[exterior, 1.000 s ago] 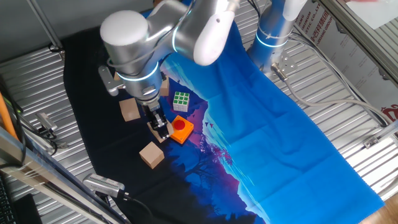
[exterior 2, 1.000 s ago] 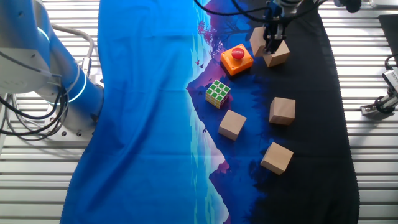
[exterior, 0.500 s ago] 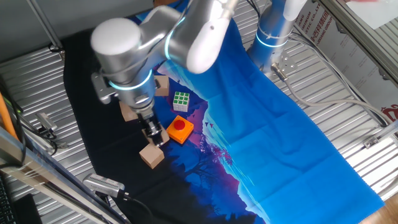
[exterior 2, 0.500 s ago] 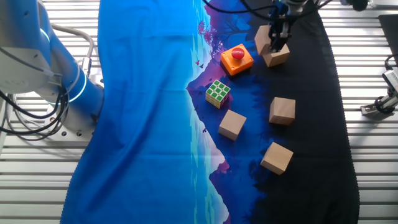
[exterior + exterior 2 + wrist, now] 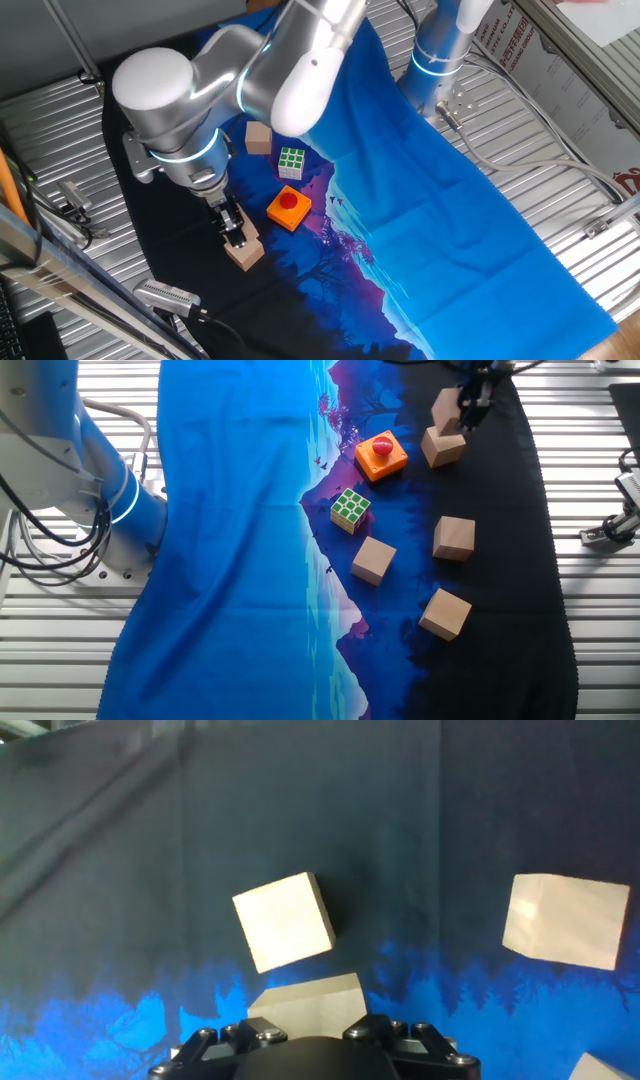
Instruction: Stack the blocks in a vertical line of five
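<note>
1. While the gripper (image 5: pixel 470 405) hangs low over the black end of the cloth (image 5: pixel 500 510), its fingers are closed on one tan block, the carried block (image 5: pixel 446 407), which the hand view shows tucked right against the hand
2. Just beneath it lies the nearest block (image 5: pixel 443 448), turned at a slant on the cloth; I cannot tell whether the two touch
3. Three more blocks lie flat and well apart from each other: the middle block (image 5: pixel 454 538), the inner block (image 5: pixel 373 559) and the far block (image 5: pixel 444 613)
4. No block rests on another
5. The orange block (image 5: pixel 381 456) with its red button sits near the nearest block, at the edge of the dark print
6. The puzzle cube (image 5: pixel 351 508) lies between the orange block and the inner block
7. The silver arm (image 5: pixel 190 110) bends down over the black cloth and hides some of the blocks from one fixed view
</note>
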You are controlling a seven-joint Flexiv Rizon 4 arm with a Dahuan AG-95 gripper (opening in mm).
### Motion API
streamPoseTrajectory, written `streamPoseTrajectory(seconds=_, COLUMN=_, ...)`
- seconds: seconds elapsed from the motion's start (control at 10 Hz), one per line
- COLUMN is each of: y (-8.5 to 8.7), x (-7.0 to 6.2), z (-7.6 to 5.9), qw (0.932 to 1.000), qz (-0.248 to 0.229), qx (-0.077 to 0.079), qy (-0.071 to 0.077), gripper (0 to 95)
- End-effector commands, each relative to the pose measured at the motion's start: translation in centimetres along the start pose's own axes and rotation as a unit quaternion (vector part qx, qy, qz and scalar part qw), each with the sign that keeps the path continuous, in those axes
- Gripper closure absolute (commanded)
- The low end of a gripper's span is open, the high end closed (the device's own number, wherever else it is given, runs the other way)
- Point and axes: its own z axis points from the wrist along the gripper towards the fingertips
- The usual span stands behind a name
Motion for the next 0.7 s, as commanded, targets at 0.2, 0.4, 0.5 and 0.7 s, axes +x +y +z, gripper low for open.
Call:
streamPoseTrajectory(seconds=0.2, y=-0.3, x=-0.4, z=0.5, qw=1.0, qz=0.001, qx=0.001, qy=0.001, gripper=95.0)
streamPoseTrajectory(seconds=0.4, y=-0.1, x=-0.7, z=0.9, qw=1.0, qz=0.004, qx=-0.001, qy=0.001, gripper=95.0)
streamPoseTrajectory(seconds=0.5, y=0.0, x=-0.8, z=1.1, qw=1.0, qz=0.004, qx=-0.002, qy=0.0, gripper=95.0)
streamPoseTrajectory(seconds=0.7, y=0.3, x=-1.1, z=1.6, qw=1.0, qz=0.005, qx=-0.002, qy=-0.001, gripper=95.0)
